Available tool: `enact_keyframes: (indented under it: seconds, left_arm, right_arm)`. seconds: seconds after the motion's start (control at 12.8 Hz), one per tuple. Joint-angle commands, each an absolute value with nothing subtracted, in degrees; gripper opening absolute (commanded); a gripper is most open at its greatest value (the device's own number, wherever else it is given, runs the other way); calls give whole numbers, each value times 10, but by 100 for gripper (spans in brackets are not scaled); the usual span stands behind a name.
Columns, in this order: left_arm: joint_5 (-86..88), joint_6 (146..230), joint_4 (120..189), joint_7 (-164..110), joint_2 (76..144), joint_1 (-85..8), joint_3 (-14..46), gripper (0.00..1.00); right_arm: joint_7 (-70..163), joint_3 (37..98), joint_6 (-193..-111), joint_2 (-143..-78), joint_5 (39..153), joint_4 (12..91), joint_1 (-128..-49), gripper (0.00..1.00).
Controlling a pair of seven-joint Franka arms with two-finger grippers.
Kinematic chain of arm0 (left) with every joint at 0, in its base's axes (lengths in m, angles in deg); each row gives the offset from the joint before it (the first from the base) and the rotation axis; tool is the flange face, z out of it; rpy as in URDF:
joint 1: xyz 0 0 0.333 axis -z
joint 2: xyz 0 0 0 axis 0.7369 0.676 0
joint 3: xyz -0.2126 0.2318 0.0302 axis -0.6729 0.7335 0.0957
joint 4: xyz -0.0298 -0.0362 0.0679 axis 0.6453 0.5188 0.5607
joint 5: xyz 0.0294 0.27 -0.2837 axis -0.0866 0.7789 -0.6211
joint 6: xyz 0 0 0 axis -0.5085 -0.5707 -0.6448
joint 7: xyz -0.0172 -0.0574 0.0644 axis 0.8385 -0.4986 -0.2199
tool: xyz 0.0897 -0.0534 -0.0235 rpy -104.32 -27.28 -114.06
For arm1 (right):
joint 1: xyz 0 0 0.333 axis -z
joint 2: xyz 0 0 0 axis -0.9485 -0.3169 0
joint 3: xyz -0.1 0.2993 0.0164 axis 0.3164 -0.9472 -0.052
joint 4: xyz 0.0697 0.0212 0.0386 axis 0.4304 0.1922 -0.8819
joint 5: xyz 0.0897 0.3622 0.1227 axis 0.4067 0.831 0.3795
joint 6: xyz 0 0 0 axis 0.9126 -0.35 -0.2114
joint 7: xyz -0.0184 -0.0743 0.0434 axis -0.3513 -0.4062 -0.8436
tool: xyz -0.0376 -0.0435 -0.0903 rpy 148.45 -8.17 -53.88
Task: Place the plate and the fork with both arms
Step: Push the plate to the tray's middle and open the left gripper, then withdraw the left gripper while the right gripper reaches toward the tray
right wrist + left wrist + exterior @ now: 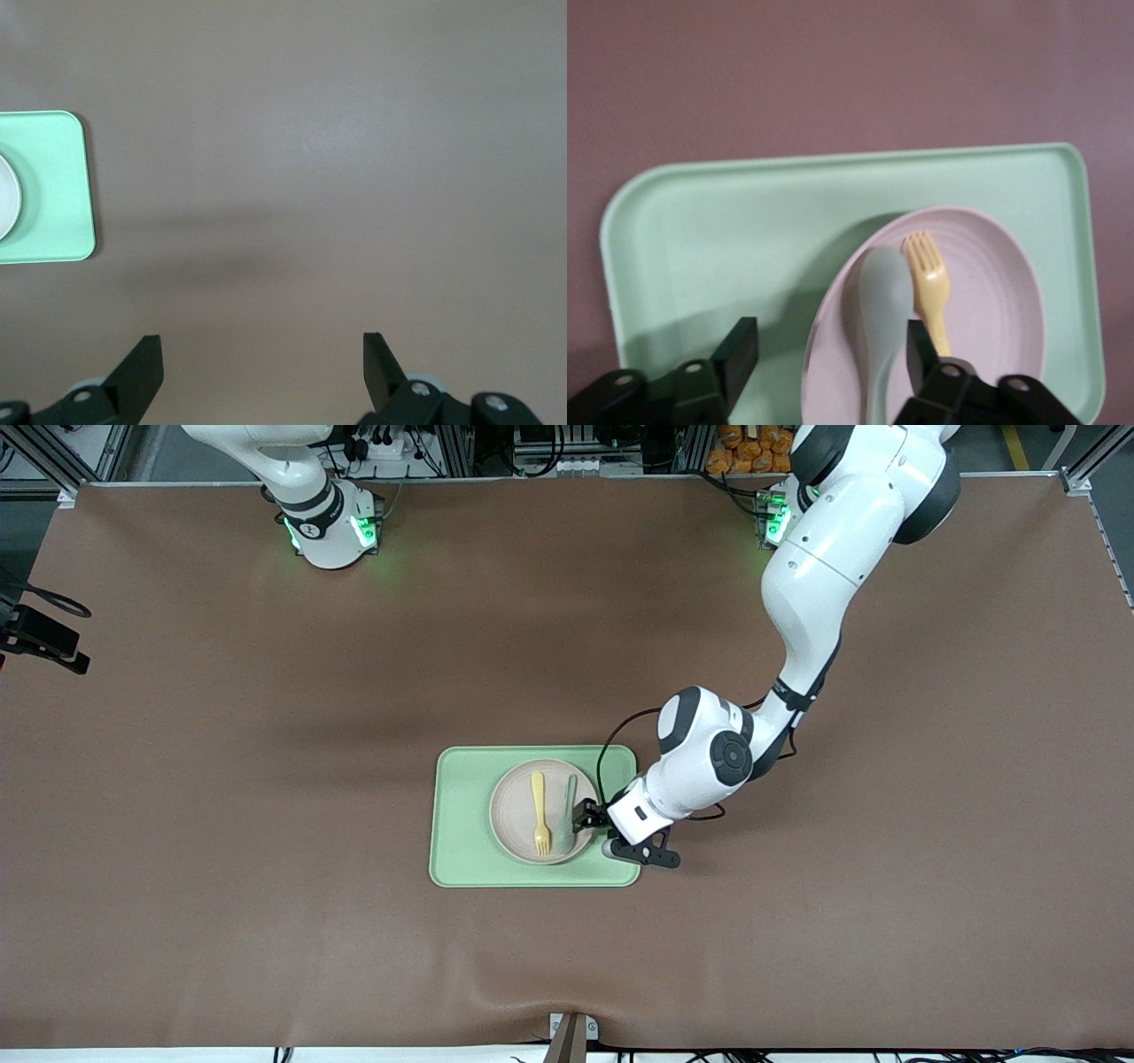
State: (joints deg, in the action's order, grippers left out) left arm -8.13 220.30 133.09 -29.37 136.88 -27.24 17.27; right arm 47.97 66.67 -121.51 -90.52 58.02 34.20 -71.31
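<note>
The off-white plate (514, 815) lies in the light-green tray (461, 815). The pale-yellow fork (538, 810) lies on the plate, with a grey-green spoon (569, 815) beside it. My left gripper (585, 815) is open and low at the plate's edge toward the left arm's end. In the left wrist view the gripper (828, 341) straddles the plate's rim and the spoon (881, 301); one finger is over the tray (726, 257), the other between spoon and fork (930, 283), over the plate (992, 301). My right gripper (261, 354) is open and empty, high over bare table.
The brown table mat (266, 779) spreads wide around the tray. The right arm's base (328, 522) stands at the table's top edge; its gripper's black fingers show at the front view's left edge. The tray's corner (44, 186) shows in the right wrist view.
</note>
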Motion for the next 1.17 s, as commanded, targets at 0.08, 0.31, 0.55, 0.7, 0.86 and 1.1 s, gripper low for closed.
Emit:
enact_keyframes:
  seconds: [0.08, 0.31, 0.55, 0.7, 0.86, 1.1]
  left_arm:
    - [-84, 2149, 1343, -303, 1304, -303, 187, 100]
    - [-84, 2045, 1343, -302, 1245, -336, 211, 100]
    - [-79, 1987, 1343, -301, 1201, -380, 215, 100]
    - [-34, 1939, 1342, -304, 1166, -401, 215, 100]
    - [-24, 1883, 1342, -304, 1134, -423, 215, 100]
    - [-22, 1800, 1342, -304, 1086, -457, 215, 100]
  right_arm:
    - [471, 655, -1217, -917, 598, 330, -713, 100]
    - [466, 653, -1232, -933, 625, 329, -728, 100]
    - [466, 654, -1234, -965, 694, 329, -731, 100]
    - [465, 653, -1235, -986, 726, 328, -736, 100]
    - [459, 653, -1262, -998, 732, 326, -745, 100]
    - [402, 650, -1323, -1033, 748, 330, -757, 100]
